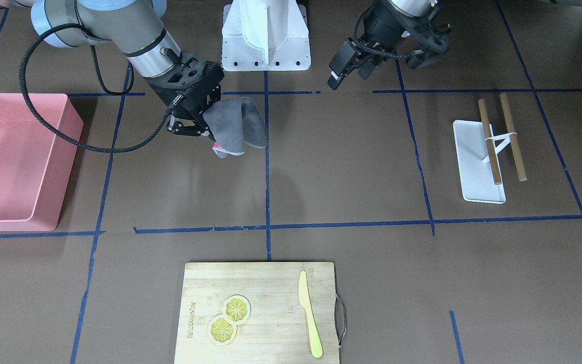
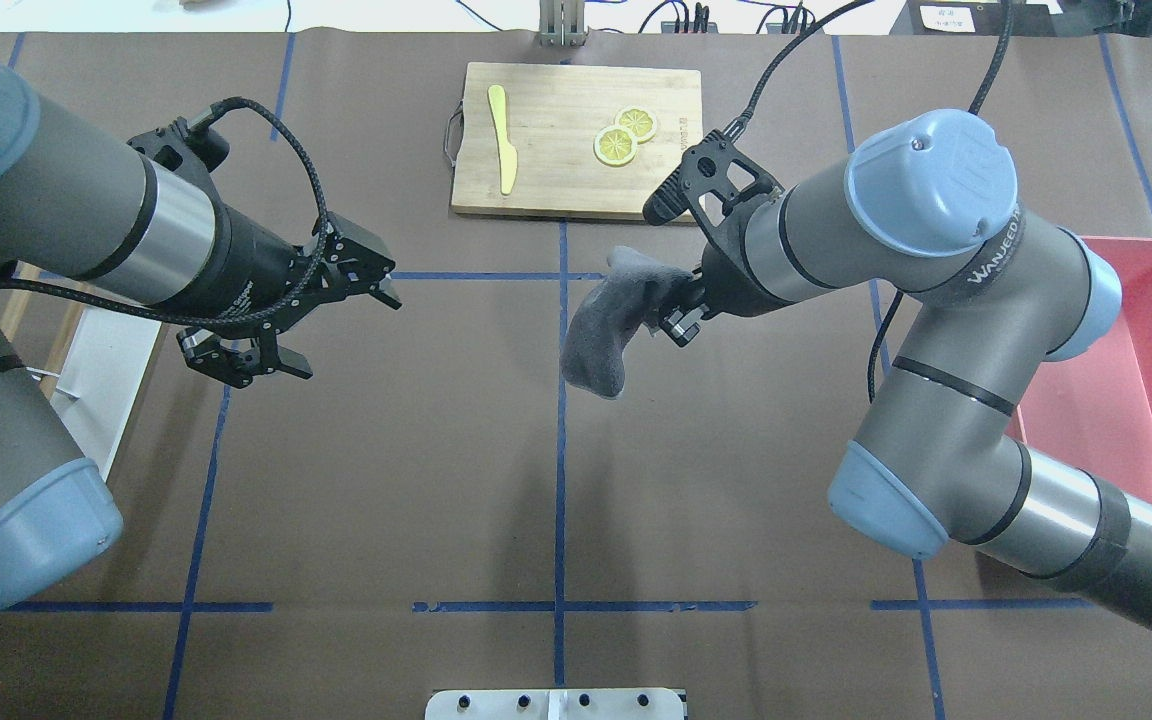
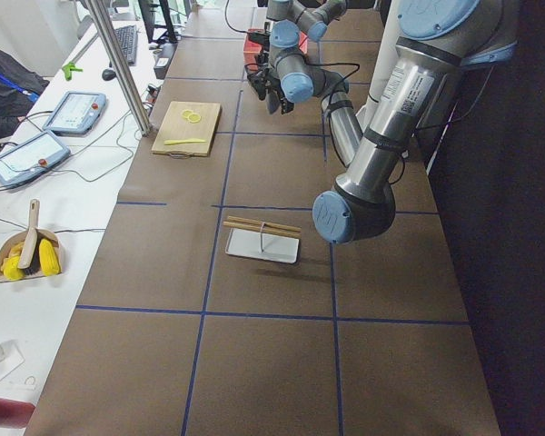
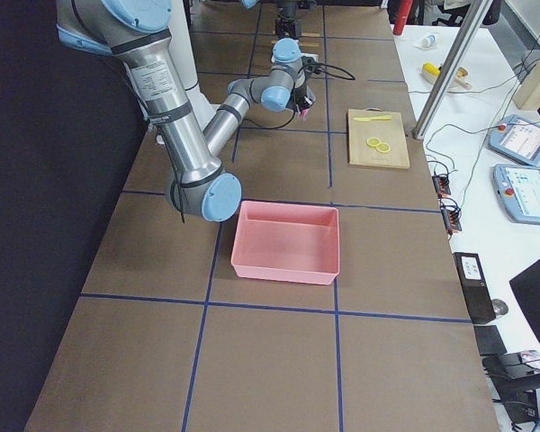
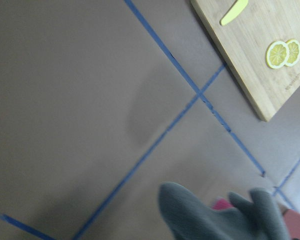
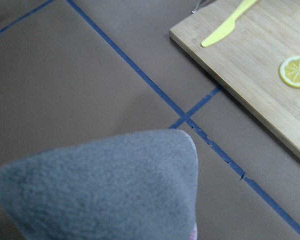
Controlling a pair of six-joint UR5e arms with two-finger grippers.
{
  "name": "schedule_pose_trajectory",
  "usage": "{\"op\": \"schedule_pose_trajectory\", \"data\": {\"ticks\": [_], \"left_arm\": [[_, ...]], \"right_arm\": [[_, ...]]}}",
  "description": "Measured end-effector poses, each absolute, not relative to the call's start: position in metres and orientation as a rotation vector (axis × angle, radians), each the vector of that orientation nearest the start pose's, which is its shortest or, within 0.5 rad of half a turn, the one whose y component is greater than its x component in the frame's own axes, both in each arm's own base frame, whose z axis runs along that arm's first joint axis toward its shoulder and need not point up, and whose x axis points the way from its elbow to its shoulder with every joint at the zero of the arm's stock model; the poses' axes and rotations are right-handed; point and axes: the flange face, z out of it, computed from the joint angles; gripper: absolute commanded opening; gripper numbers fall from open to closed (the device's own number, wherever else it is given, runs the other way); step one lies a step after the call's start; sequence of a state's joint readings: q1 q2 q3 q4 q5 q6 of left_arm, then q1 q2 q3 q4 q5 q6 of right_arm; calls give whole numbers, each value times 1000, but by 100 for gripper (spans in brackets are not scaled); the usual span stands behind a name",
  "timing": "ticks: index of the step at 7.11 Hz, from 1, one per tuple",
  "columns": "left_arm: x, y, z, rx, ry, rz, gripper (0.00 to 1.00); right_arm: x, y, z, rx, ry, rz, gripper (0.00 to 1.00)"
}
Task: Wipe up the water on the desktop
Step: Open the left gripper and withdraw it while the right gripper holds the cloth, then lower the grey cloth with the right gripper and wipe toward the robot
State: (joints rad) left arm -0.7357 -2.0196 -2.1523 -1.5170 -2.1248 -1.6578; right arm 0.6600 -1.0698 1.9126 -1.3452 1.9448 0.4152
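Note:
The desktop [image 1: 351,167] is a dark-brown surface with blue tape lines; I see no water on it. My right gripper [image 1: 204,125] is shut on a grey cloth [image 1: 238,126] that hangs folded above the desktop near the centre tape line. In the overhead view the right gripper [image 2: 681,308] holds the cloth [image 2: 601,335] the same way. The cloth fills the lower right wrist view [image 6: 105,185] and shows at the bottom of the left wrist view [image 5: 215,215]. My left gripper [image 2: 341,335] is open and empty above the desktop, apart from the cloth; it also shows in the front view [image 1: 430,53].
A bamboo cutting board [image 1: 260,283] with two lemon slices [image 1: 229,318] and a yellow knife [image 1: 309,313] lies at the far edge. A pink bin [image 1: 58,167] is on my right. A white stand with two wooden rods [image 1: 475,167] is on my left.

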Motion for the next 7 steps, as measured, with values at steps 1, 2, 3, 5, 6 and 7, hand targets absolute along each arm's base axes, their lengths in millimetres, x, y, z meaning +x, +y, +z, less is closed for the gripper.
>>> {"op": "schedule_pose_trajectory", "data": {"ticks": [1,2,3,5,6,7], "left_arm": [[318,-408,198,-115,987,-346,100],[303,-412,230,-54,920,-217,100],[282,-418,265,1,864,-99,100],[226,-430,331,70,769,68,100],[183,-435,368,98,722,129,100],[140,-439,401,108,694,169,100]], "right_arm": [[-406,-443,206,570,-925,-569,0],[-402,-446,213,517,-913,-513,0],[-396,-449,220,471,-887,-470,0],[-379,-458,233,359,-853,-308,0],[-373,-458,237,293,-861,-178,0],[-370,-457,241,247,-864,-92,0]]}}
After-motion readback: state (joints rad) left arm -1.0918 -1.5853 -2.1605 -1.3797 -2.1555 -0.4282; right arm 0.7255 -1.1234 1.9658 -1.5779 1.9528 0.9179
